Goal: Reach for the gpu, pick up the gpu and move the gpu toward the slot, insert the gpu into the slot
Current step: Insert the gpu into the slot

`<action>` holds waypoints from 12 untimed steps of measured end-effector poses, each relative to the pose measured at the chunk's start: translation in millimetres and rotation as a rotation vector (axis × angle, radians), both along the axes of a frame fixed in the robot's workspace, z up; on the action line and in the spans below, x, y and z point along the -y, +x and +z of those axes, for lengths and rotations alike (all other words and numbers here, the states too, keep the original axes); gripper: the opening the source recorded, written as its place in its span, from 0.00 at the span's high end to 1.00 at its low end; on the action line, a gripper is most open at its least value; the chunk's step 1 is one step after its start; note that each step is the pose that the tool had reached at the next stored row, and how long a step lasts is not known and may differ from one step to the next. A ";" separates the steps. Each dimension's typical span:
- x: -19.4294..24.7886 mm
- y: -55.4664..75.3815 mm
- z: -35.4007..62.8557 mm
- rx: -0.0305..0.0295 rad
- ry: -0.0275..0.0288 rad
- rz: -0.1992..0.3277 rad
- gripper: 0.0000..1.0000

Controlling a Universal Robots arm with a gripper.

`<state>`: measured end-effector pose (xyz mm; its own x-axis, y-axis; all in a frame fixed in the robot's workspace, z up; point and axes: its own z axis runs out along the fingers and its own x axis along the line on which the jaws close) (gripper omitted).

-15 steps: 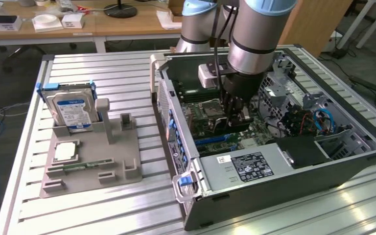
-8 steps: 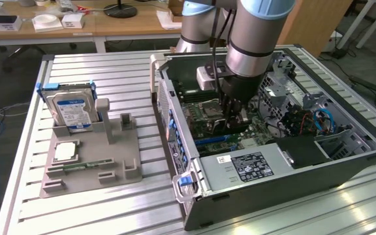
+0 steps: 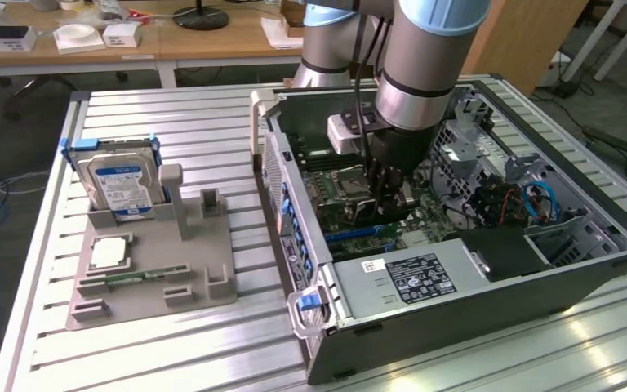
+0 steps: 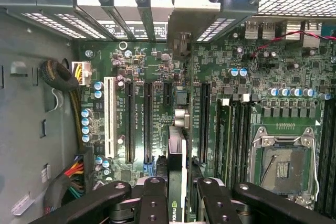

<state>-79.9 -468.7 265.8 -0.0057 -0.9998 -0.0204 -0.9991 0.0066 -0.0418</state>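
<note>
Black gripper (image 4: 176, 203) fingers (image 4: 152, 203) are sitting closest to the wrist camera, closing narrowly on the gpu (image 4: 177, 182), which is standing on edge between them with its thin side facing the lens. That card is hanging over the green motherboard (image 4: 220, 66), lining up with one of the long dark slots; the slot (image 4: 178, 103) under it is partly hiding beneath the card's far end, so whether the card is touching it cannot be told. Other long black slots are running just beside it, with a white slot (image 4: 109, 116) further off and the silver processor socket (image 4: 283, 166) lying well apart on the other side. In the exterior view, the gripper (image 3: 384, 200) is reaching down inside the open computer case (image 3: 575, 278). On the exterior view's left, a hard drive (image 3: 121, 184) is standing upright in a grey holder (image 3: 199, 269) on the metal table (image 3: 183, 343).
</note>
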 end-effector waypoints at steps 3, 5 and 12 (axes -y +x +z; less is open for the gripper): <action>0.0 0.0 -0.2 0.0001 0.0002 0.000 0.74; -0.1 -0.9 -0.6 0.0002 0.0004 0.000 0.74; -1.6 -2.5 -3.3 0.0000 0.0002 0.000 0.74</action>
